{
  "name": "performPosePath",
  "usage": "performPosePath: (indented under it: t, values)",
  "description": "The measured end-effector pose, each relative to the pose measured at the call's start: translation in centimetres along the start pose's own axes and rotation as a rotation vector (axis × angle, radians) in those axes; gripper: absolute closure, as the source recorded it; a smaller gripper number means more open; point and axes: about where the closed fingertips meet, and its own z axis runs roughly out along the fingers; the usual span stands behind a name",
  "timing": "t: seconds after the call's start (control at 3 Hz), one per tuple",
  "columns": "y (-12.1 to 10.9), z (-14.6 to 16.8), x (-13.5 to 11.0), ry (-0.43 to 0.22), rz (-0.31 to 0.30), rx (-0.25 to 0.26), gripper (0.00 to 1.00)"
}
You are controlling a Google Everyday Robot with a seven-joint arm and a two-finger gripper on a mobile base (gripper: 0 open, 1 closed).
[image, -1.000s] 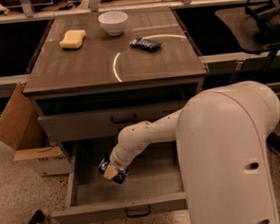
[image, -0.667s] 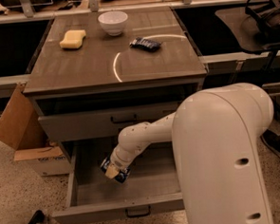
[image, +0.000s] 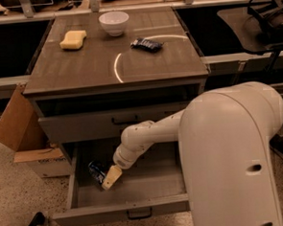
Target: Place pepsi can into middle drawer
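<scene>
The middle drawer [image: 123, 211] is pulled open below the matching upper grey drawer front. The pepsi can [image: 95, 169], blue with a silver end, is tilted on its side inside the drawer at the left, low over the floor. My gripper [image: 108, 177] reaches down into the drawer from the right and is right against the can's right side. Whether the can rests on the drawer floor is hidden.
On the cabinet top are a yellow sponge [image: 73, 39], a white bowl [image: 114, 21] and a dark-blue snack packet [image: 147, 44]. A cardboard box [image: 25, 136] stands on the floor to the left. My white arm body [image: 230, 157] fills the right foreground.
The gripper has opened and the can has shifted a little to the left inside the open drawer. The drawer and the things on top have not moved.
</scene>
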Motion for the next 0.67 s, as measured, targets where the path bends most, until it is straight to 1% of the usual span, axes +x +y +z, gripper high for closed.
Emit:
performPosePath:
  t: [0.33, 0.67]
  values:
    - [0.5, -3.2, 0.2, -0.019, -0.014, 0.027, 0.00]
    - [1.5, -6.4, 0.9, -0.066, -0.022, 0.037, 0.00]
